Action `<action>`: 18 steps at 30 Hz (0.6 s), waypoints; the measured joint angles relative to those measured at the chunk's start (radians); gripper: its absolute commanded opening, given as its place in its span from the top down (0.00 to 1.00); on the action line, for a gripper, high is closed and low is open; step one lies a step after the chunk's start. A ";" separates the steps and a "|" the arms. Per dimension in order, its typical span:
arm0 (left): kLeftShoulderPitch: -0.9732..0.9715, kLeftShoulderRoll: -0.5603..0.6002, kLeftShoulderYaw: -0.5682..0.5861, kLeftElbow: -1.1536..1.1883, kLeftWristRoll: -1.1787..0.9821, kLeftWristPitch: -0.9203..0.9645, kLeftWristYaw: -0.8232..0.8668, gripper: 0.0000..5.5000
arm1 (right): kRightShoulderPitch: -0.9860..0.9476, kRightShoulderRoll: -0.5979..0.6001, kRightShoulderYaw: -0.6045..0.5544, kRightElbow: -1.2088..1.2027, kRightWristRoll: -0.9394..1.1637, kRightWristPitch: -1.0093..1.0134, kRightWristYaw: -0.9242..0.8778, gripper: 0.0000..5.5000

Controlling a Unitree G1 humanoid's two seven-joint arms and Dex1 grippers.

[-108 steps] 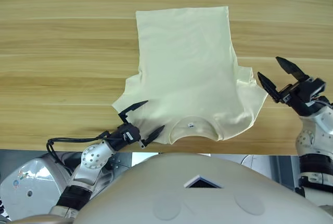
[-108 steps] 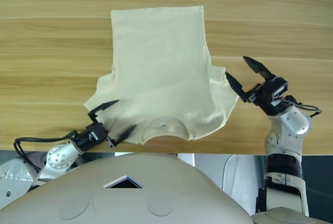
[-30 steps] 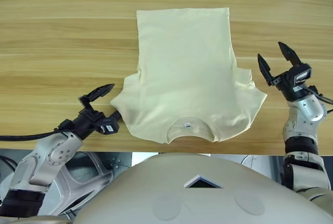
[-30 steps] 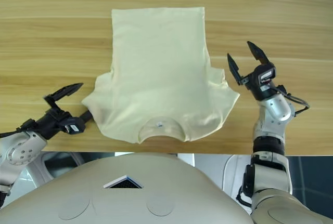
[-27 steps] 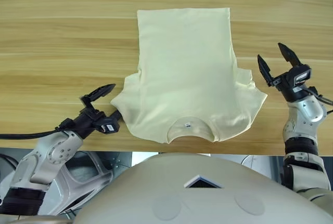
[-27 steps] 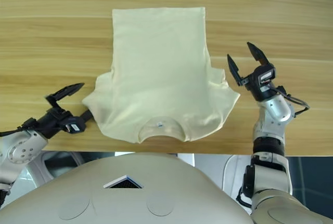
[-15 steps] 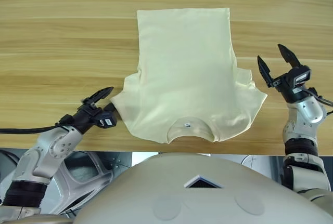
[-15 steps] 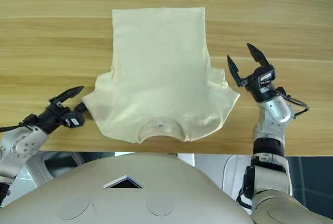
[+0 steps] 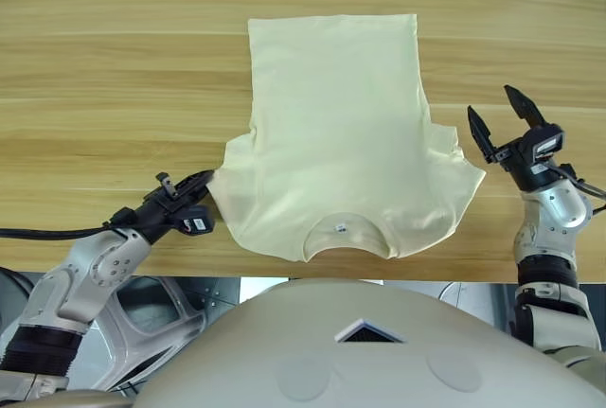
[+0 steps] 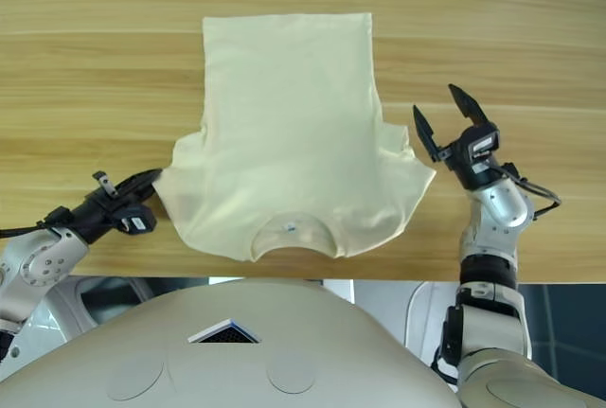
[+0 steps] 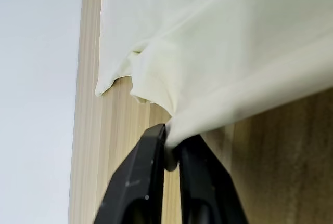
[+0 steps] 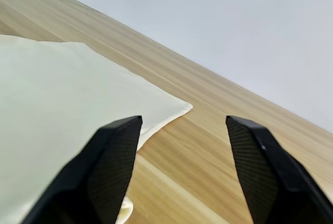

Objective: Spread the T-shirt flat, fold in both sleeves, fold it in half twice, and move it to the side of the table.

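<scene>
A pale yellow T-shirt lies on the wooden table, collar toward the near edge and hem at the far side, with both sleeves spread out to the sides. My left gripper is shut on the edge of the shirt's left sleeve near the table's front edge. The fingertips pinch the cloth. To the right of the right sleeve, my right gripper hovers open with nothing between its fingers.
The wooden table stretches wide to the left, right and behind the shirt. Its front edge runs just below the collar.
My left gripper moved left to the left sleeve and shut on its edge. The right gripper has barely shifted and stays open.
</scene>
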 measured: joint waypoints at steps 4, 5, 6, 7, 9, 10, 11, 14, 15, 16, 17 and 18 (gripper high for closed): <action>0.007 -0.034 0.010 -0.011 -0.008 0.012 0.032 1.00 | 0.007 -0.006 -0.011 -0.010 0.002 0.002 -0.006 0.46; 0.005 -0.054 0.009 -0.016 -0.010 0.012 0.036 1.00 | 0.007 -0.006 -0.011 -0.011 0.002 0.003 -0.006 0.46; 0.003 -0.068 0.002 -0.019 -0.018 0.003 0.042 1.00 | 0.007 -0.006 -0.011 -0.012 0.002 0.006 -0.006 0.46; 0.000 -0.079 -0.009 -0.022 -0.020 -0.007 0.044 1.00 | 0.007 -0.006 -0.011 -0.014 0.002 0.008 -0.006 0.46; -0.002 -0.091 -0.023 -0.026 -0.021 -0.027 0.044 1.00 | 0.007 -0.008 -0.012 -0.019 0.002 0.011 -0.006 0.46; -0.002 -0.095 -0.024 -0.026 -0.021 -0.029 0.045 1.00 | 0.008 -0.009 -0.015 -0.021 0.002 0.014 -0.006 0.46; -0.002 -0.102 -0.024 -0.026 -0.022 -0.035 0.046 1.00 | 0.009 -0.010 -0.016 -0.023 0.002 0.018 -0.006 0.46; -0.005 -0.137 -0.049 -0.035 -0.049 -0.050 0.048 1.00 | 0.011 -0.011 -0.016 -0.033 0.002 0.024 -0.006 0.46; -0.006 -0.143 -0.056 -0.035 -0.052 -0.060 0.047 1.00 | 0.011 -0.011 -0.016 -0.035 0.002 0.024 -0.006 0.46; -0.008 -0.145 -0.062 -0.035 -0.052 -0.068 0.046 1.00 | 0.011 -0.011 -0.016 -0.035 0.002 0.025 -0.006 0.46; -0.010 -0.151 -0.064 -0.035 -0.052 -0.071 0.046 1.00 | 0.012 -0.011 -0.016 -0.035 0.002 0.025 -0.006 0.46; -0.015 -0.154 -0.065 -0.035 -0.051 -0.071 0.045 1.00 | 0.012 -0.011 -0.016 -0.035 0.002 0.025 -0.006 0.46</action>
